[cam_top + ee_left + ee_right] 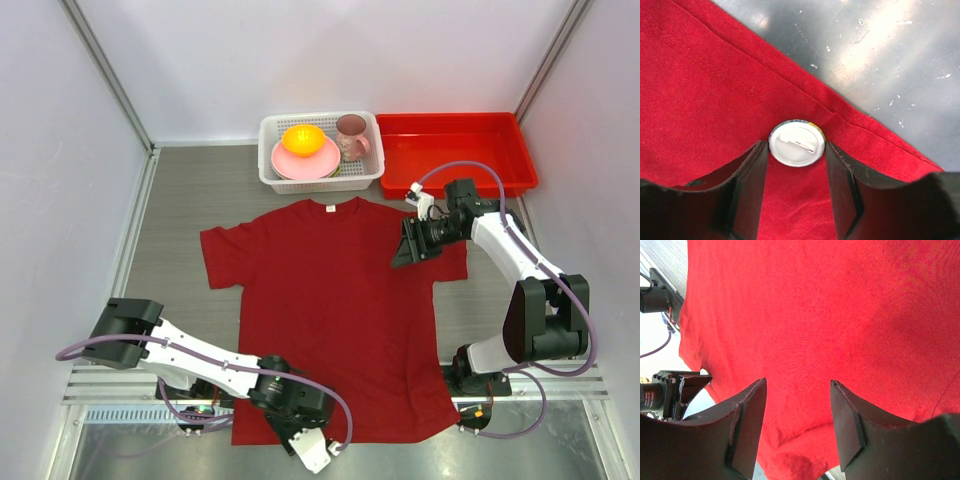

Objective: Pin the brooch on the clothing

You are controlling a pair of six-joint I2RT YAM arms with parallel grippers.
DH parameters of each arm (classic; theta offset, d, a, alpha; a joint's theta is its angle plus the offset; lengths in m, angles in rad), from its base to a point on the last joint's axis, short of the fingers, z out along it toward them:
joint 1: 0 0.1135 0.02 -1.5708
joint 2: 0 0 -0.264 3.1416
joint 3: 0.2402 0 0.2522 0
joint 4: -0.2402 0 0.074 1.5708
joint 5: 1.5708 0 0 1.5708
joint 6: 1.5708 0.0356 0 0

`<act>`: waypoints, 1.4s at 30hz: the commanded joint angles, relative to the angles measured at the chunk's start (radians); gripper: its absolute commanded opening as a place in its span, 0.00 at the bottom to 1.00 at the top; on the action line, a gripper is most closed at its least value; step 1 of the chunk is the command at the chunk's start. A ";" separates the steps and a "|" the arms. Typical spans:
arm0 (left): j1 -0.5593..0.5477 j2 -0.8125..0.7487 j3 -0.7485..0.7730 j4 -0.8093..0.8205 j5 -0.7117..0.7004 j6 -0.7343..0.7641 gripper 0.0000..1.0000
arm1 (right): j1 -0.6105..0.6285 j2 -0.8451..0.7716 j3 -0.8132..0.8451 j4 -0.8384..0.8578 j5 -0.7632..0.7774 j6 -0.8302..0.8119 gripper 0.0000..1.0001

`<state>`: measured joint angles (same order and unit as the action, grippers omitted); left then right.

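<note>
- Left gripper is flanking a small round silvery brooch on a dark red fabric T-shirt, at its near hem; whether it is clamping is unclear.
- Right gripper is hovering, jaws apart, over the far right.

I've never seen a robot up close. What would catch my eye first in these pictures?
A big dark red T-shirt lies spread flat in the middle of the grey table. At its near hem, a small round silvery brooch sits, back side up, between the fingertips of the left claw. At the far edge, a white basket of bright dishes stands beside a red tray.
</note>
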<state>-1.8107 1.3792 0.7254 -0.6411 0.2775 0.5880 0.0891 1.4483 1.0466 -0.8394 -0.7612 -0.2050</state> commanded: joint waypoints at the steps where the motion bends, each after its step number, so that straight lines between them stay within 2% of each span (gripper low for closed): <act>1: 0.002 0.015 -0.011 0.038 -0.011 0.010 0.52 | -0.008 -0.031 0.006 0.003 -0.016 0.009 0.59; 8: 0.001 -0.028 -0.011 0.015 -0.021 0.003 0.40 | -0.009 -0.028 0.004 0.002 -0.026 0.004 0.59; 18: 0.001 -0.115 0.068 -0.038 -0.037 0.003 0.36 | -0.009 -0.031 0.015 0.000 -0.029 0.004 0.59; 22: 0.013 -0.186 0.098 -0.094 -0.101 0.033 0.34 | -0.008 -0.032 0.029 0.002 -0.027 -0.004 0.59; 24: 0.075 -0.215 0.138 -0.109 -0.118 0.046 0.33 | -0.009 -0.035 0.036 0.022 -0.029 0.002 0.59; 25: 0.153 -0.218 0.158 -0.141 -0.110 0.045 0.33 | -0.009 -0.032 0.036 0.034 -0.026 0.012 0.60; 27: 0.235 -0.216 0.215 -0.163 -0.100 0.052 0.32 | -0.009 -0.026 0.038 0.075 -0.030 0.044 0.62; 28: 0.319 -0.220 0.229 -0.157 -0.101 0.061 0.32 | -0.009 -0.025 0.038 0.089 -0.047 0.055 0.63; 31: 0.462 -0.227 0.255 -0.094 -0.126 0.099 0.32 | -0.009 -0.009 0.032 0.177 -0.096 0.130 0.67; 33: 0.517 -0.210 0.279 -0.068 -0.141 0.110 0.32 | -0.006 -0.008 -0.003 0.316 -0.180 0.203 0.73; 34: 0.566 -0.189 0.290 -0.048 -0.146 0.110 0.32 | -0.002 -0.009 -0.026 0.388 -0.216 0.337 0.76; 35: 0.591 -0.175 0.314 -0.037 -0.147 0.105 0.32 | 0.007 -0.014 -0.089 0.548 -0.242 0.422 0.79; 37: 0.669 -0.157 0.331 -0.016 -0.123 0.099 0.32 | 0.052 -0.019 -0.150 0.675 -0.231 0.557 0.80; 38: 0.691 -0.137 0.338 -0.015 -0.115 0.107 0.32 | 0.064 -0.013 -0.177 0.695 -0.221 0.558 0.81; 39: 0.705 -0.129 0.336 -0.015 -0.098 0.116 0.35 | 0.064 0.006 -0.178 0.683 -0.216 0.544 0.81; 40: 0.740 -0.118 0.333 -0.011 -0.086 0.134 0.46 | 0.063 0.009 -0.171 0.659 -0.201 0.474 0.81; 42: 0.789 -0.079 0.335 0.017 -0.046 0.122 0.53 | 0.038 0.006 -0.134 0.577 -0.091 0.422 0.80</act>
<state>-1.0977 1.2491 1.0336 -0.6807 0.1612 0.6907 0.1452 1.4605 0.8761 -0.3225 -0.9291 0.2089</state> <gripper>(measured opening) 0.482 0.808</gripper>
